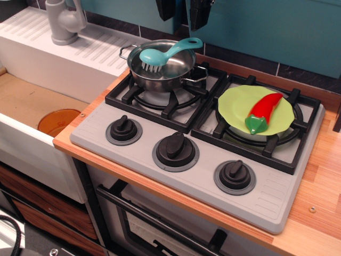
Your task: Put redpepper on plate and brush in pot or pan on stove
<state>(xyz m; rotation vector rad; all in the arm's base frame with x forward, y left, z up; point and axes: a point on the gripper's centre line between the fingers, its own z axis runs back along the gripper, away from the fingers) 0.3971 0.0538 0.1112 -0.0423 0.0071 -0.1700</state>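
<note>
The red pepper [264, 111] lies on the lime-green plate [234, 101], which rests on the right burner of the grey stove [208, 176]. The light blue brush [165, 53] lies in the steel pot [162, 72] on the left burner, bristles down, handle loop over the pot's far right rim. My gripper [182, 12] hangs at the top edge above the pot, its two black fingers apart and empty, clear of the brush.
A grey toy faucet [63, 21] stands on the white sink surround at the back left. An orange drain disc [57, 121] lies in the sink basin. Wooden counter [319, 208] runs right of the stove. A teal wall stands behind.
</note>
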